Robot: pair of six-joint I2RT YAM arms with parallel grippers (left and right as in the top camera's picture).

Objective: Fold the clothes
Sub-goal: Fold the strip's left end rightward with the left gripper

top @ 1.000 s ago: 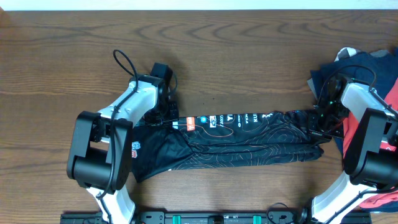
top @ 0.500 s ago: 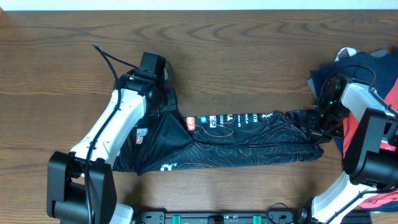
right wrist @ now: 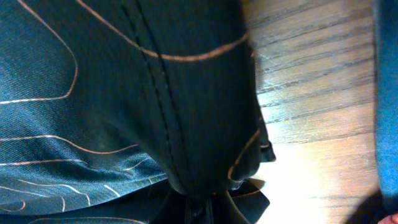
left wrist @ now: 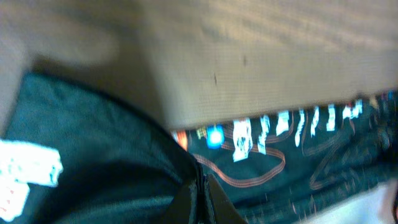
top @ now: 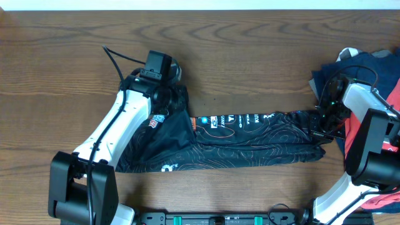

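left hand (top: 171, 102) slightly farther right; jersey (top: 250, 144) lengthwise left-right

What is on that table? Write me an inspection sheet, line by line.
Surface: brown wood table.
Job's things: black jersey stretched between the arms in a long bunched band, logos along its far edge.
Clutter: pile of clothes, dark blue and red, at the right edge.
Grippers: left gripper shut on the jersey's left end; right gripper shut on its right end.
Cables: black cable looping off the left arm.
Surroundings: pale strip along the far edge; black rail at the near edge.
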